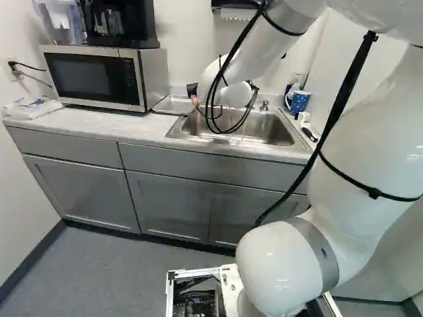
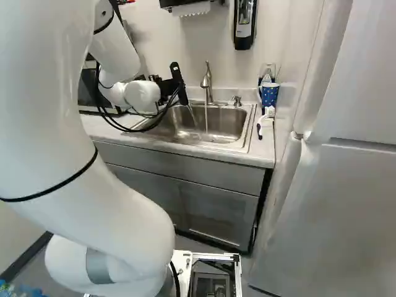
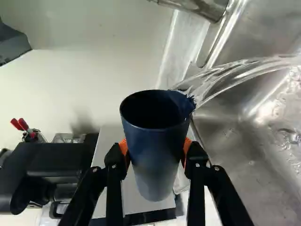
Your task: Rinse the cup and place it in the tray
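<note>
Gripper (image 3: 155,147) fingers a cup's width apart, pads on both sides of cup (image 3: 155,174), held by sink (image 3: 225,160), mouth tipped twd it. Water (image 3: 225,77) arcing off rim. Prob. best: firm grip, no extra squeeze; tilt slowly till drained, rim over basin, clear of faucet (image 2: 207,80). Level up b4 tray, else drips.

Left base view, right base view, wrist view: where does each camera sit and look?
Left base view: on the base, behind the arm, to its left; looks ahead at the microwave. Arm right of middle.
Right base view: behind, to its right; looks ahead at the faucet. Arm left of middle.
Wrist view: on the wrist; looks along its jaws at the held cup.
Base views share the sink and spotted mug.
</note>
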Tool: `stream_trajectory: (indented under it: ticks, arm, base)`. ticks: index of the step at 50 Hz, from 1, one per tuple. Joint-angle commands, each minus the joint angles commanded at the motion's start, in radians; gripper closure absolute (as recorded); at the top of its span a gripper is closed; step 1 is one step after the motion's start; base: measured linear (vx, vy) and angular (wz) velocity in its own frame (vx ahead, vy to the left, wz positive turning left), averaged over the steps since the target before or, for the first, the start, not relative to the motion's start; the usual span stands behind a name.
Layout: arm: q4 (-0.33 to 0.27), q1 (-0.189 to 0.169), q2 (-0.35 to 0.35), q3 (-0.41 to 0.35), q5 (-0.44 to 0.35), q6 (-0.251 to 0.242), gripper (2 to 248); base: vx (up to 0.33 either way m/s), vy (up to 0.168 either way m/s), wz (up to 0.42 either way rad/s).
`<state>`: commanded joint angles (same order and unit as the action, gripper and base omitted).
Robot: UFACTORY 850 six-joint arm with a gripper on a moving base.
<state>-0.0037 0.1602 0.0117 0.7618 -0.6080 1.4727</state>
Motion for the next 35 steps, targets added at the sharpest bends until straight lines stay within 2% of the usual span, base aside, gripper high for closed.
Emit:
stream_trajectory:
  ticks: [35]
  arm:
    - [0.0,0.0,0.0,0.0,0.0,0.368,126]
  base:
    - [0.0,0.0,0.0]
